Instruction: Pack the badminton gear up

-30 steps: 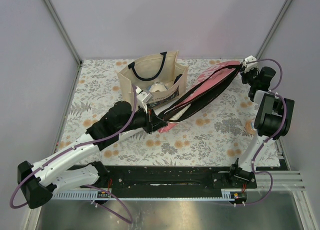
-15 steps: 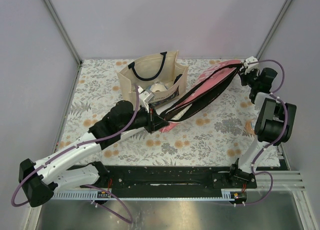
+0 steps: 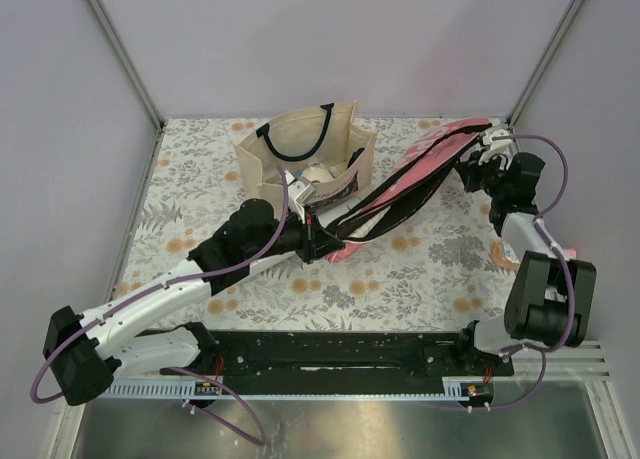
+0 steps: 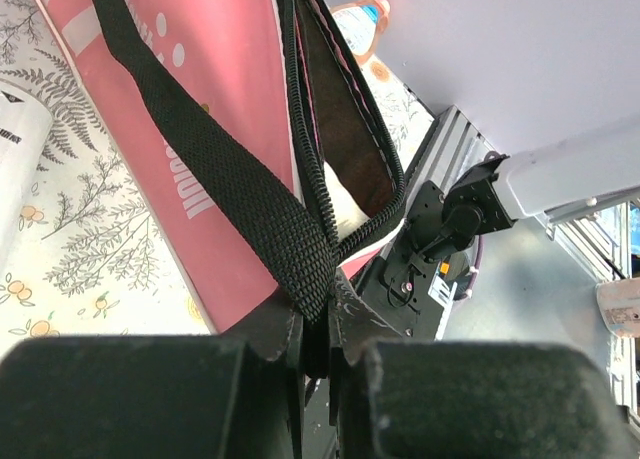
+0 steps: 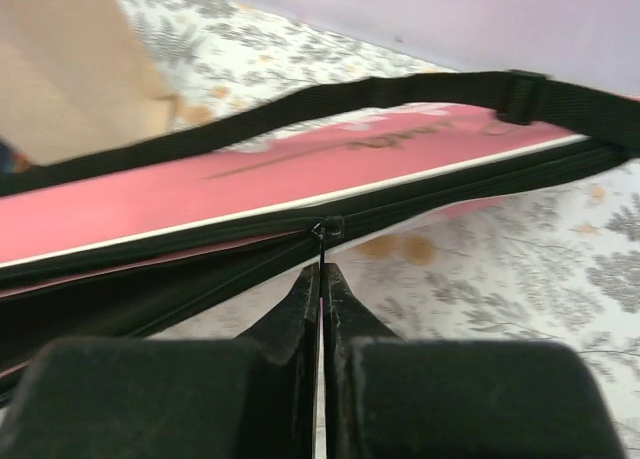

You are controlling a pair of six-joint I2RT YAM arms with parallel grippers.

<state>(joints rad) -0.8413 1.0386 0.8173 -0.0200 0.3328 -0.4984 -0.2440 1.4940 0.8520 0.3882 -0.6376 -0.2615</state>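
Observation:
The pink "SPORT" cover (image 3: 425, 169) lies slanted from the table's middle to the far right corner, its zip gaping open along the near edge. My left gripper (image 3: 318, 242) is shut on the black strap (image 4: 200, 149) at the cover's narrow end (image 4: 190, 69). A white racket handle (image 4: 345, 207) shows inside the opening. My right gripper (image 3: 470, 165) is shut on the zipper pull (image 5: 322, 239) at the cover's wide end (image 5: 200, 194). Right of the slider the zip is closed, left of it open. The shuttlecock is not in view.
The beige tote bag (image 3: 300, 144) with black handles stands just behind the left gripper, a white round thing (image 3: 318, 174) inside it. A small clear bottle with a pink cap (image 3: 503, 251) lies near the right edge, also in the left wrist view (image 4: 358, 24).
My right gripper has moved left from the far right corner along the cover's edge, taking the zipper pull with it. My left gripper has shifted slightly right, still gripping the strap.

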